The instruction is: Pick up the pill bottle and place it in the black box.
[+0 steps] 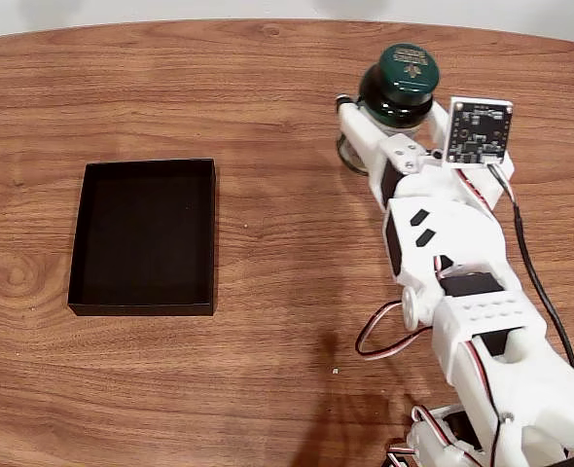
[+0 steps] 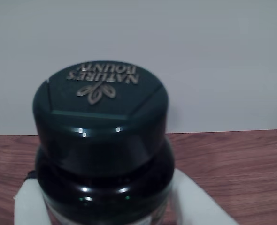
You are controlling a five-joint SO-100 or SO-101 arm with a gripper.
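Observation:
The pill bottle (image 1: 396,78), dark with a green lettered cap, is at the right-centre part of the wooden table in the fixed view. My gripper (image 1: 396,115) is shut on the pill bottle, its white fingers (image 1: 357,125) hugging both sides of the body below the cap. In the wrist view the pill bottle (image 2: 101,122) looms close, with a white finger (image 2: 195,201) on each side of it. I cannot tell whether the bottle rests on the table or hangs above it. The black box (image 1: 143,236) lies open and empty at the left, well apart from the gripper.
The table's far edge (image 1: 268,24) runs just behind the bottle, with a pale wall beyond it. My white arm (image 1: 472,311) with its cables reaches in from the lower right. Bare wood (image 1: 287,224) lies between box and gripper.

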